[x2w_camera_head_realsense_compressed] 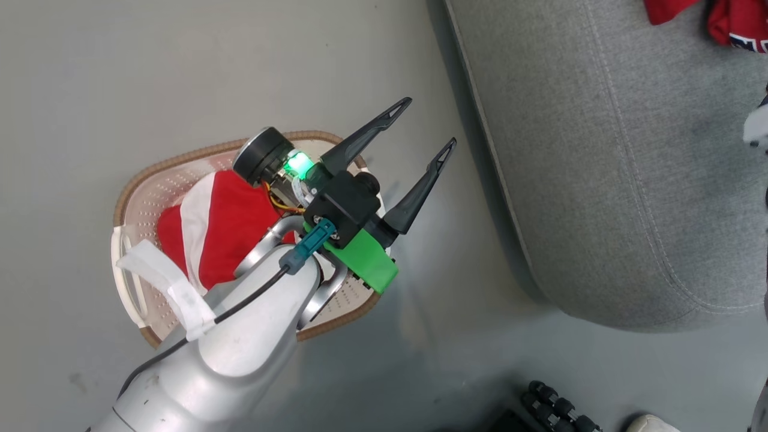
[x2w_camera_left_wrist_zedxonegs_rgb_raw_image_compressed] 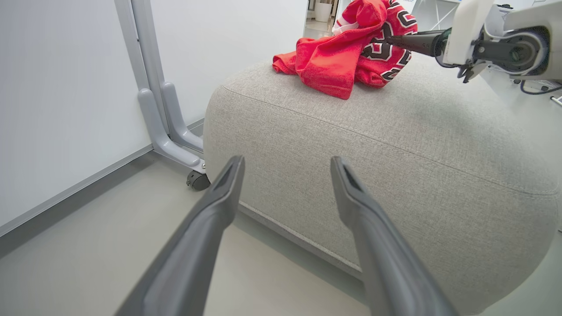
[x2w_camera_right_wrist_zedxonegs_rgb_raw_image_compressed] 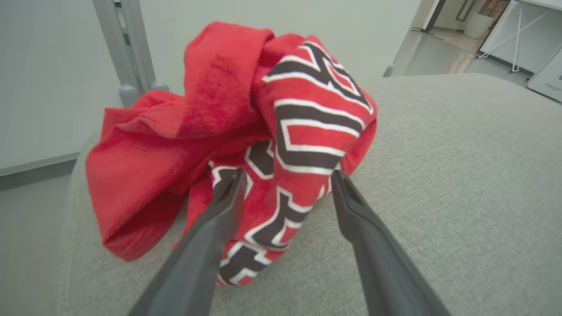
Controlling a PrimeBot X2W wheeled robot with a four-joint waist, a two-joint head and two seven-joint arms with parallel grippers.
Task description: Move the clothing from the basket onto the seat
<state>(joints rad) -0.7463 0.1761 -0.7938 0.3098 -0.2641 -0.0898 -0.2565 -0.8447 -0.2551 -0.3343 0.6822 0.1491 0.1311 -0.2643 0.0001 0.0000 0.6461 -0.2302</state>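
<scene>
The floor (x2w_camera_head_realsense_compressed: 78,90) is smooth pale grey, with a soft sheen; in my left wrist view a white wall panel (x2w_camera_left_wrist_zedxonegs_rgb_raw_image_compressed: 66,87) stands at 10 o'clock on a grey metal frame (x2w_camera_left_wrist_zedxonegs_rgb_raw_image_compressed: 162,114) with a small black castor (x2w_camera_left_wrist_zedxonegs_rgb_raw_image_compressed: 197,180). In the head view the large grey fabric-upholstered seat (x2w_camera_head_realsense_compressed: 630,180), with rounded edges and a stitched seam, takes up the 2 o'clock quarter; the cream-white perforated plastic basket (x2w_camera_head_realsense_compressed: 180,161) with its brown woven-look rim sits on the floor toward 9 o'clock, well apart from the seat.

The bright red shorts (x2w_camera_head_realsense_compressed: 231,222) with a white side stripe lie bunched inside the basket, partly behind my left forearm; the bright red jersey (x2w_camera_right_wrist_zedxonegs_rgb_raw_image_compressed: 307,131) lies crumpled on top of the seat, near its far edge.

My left claw (x2w_camera_head_realsense_compressed: 428,122) hangs above the floor between basket and seat, pointing toward 1 o'clock, its two dark fingers spread wide with nothing between them; my right claw (x2w_camera_right_wrist_zedxonegs_rgb_raw_image_compressed: 288,173) is over the seat, fingers likewise spread, with a fold of the jersey lying between the tips and not pinched.

The jersey carries dark block lettering outlined in white; it is too crumpled for me to read a word; a white board (x2w_camera_right_wrist_zedxonegs_rgb_raw_image_compressed: 549,79) at 2 o'clock in my right wrist view bears small print I cannot make out.
</scene>
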